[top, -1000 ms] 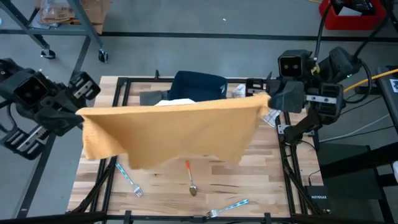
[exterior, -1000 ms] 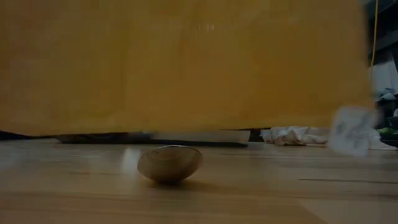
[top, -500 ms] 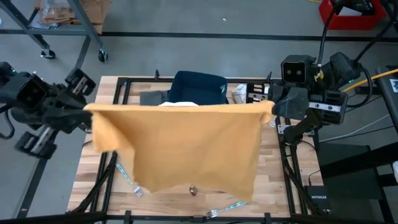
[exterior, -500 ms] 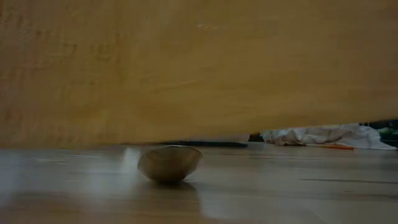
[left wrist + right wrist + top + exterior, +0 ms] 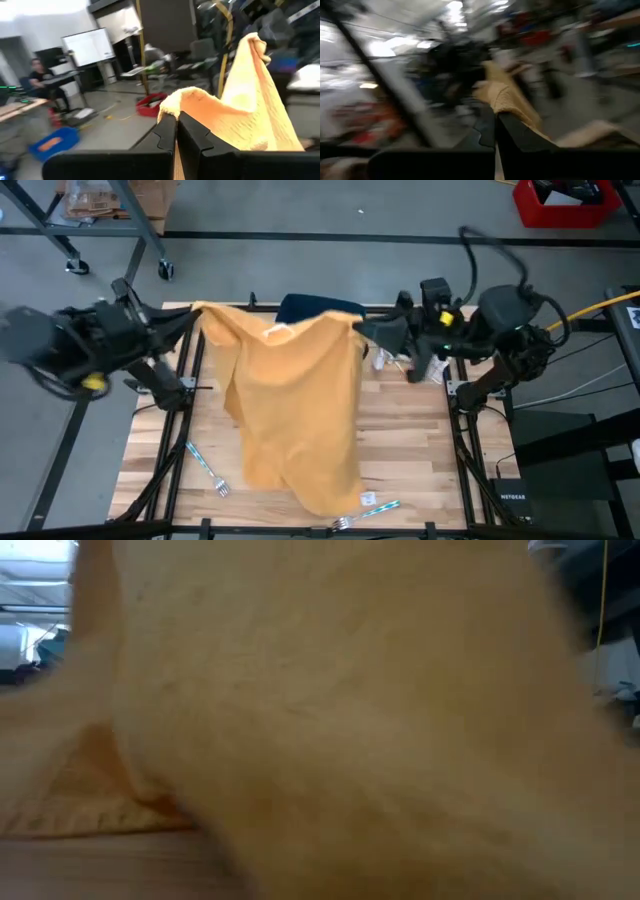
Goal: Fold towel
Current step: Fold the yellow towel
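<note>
The left gripper [image 5: 192, 317] had its jaws clenched on one corner of the yellow towel [image 5: 295, 405]. The right gripper [image 5: 362, 330] had its jaws clenched on another corner. The towel hung down between them onto the wooden surface [image 5: 420, 450], near a fork [image 5: 206, 468].

In the high view the left arm reaches in from the left edge, its left gripper [image 5: 192, 317] at upper centre-left, fingers pressed together on a corner of the towel [image 5: 290, 405]. The right arm comes from the right edge (its wrist stretched leftward), and the right gripper [image 5: 362, 330] at upper centre pinches another towel corner, fingers [image 5: 507, 131] closed.
</note>
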